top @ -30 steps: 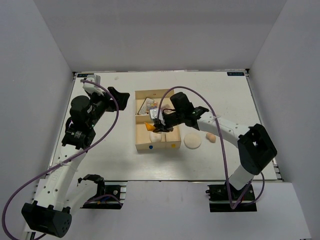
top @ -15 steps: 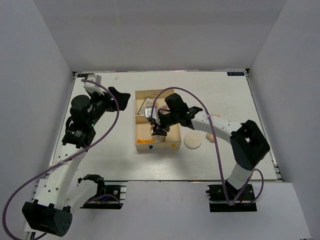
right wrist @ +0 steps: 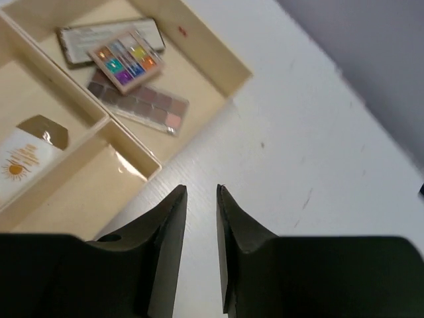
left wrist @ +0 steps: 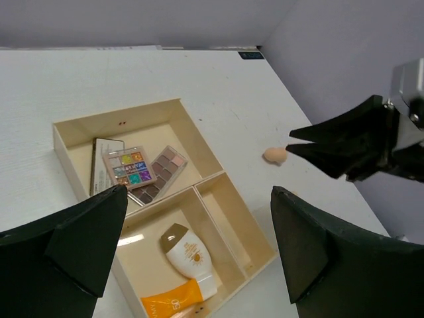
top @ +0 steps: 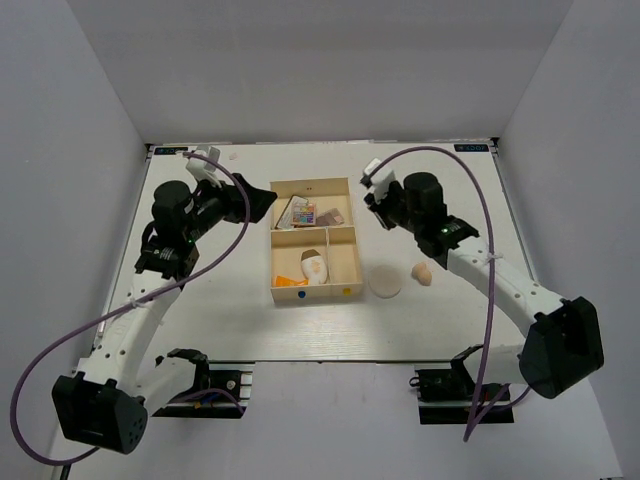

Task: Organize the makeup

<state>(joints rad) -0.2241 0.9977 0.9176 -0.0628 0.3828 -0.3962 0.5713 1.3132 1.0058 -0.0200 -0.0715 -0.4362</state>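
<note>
Task approx two-thirds done by my read. In the tray (top: 343, 268): multicoloured palette (left wrist: 129, 167) and brownish palette (left wrist: 159, 173) are both in the far long compartment. The multi one overlaps the brown one's end and also sits on a flat grey case (left wrist: 98, 165) (can't tell what that is). Orange tube (left wrist: 182, 262) and a white one are in the near-left compartment. Near-right compartment has nothing in it.

Left to do: round puff (top: 384, 281) and two peach sponges (top: 422, 273), all out on the table (top: 230, 290) right of the tray, near each other but not touching. Two sponges in view.

Orientation:
- **White tube:** lies flat, long axis diagonal across its compartment, brown cap toward the divider w/ the palette compartment, orange tube by the near-left corner.
- **Brown palette:** flat, pans up, long axis skewed vs the tray walls, not squared.
- **Multi palette:** also pans up and skewed.
- **Sponges:** too small to tell which way their tips point.
- **Puff:** round, so no axis.

My left gripper (left wrist: 199, 195) hangs raised off the tray's far-left corner, jaws spread fully, holding nothing. My right gripper (right wrist: 201, 192) is over bare table just past the tray's far-right corner, jaws w/ only a narrow gap, nothing between them
</note>
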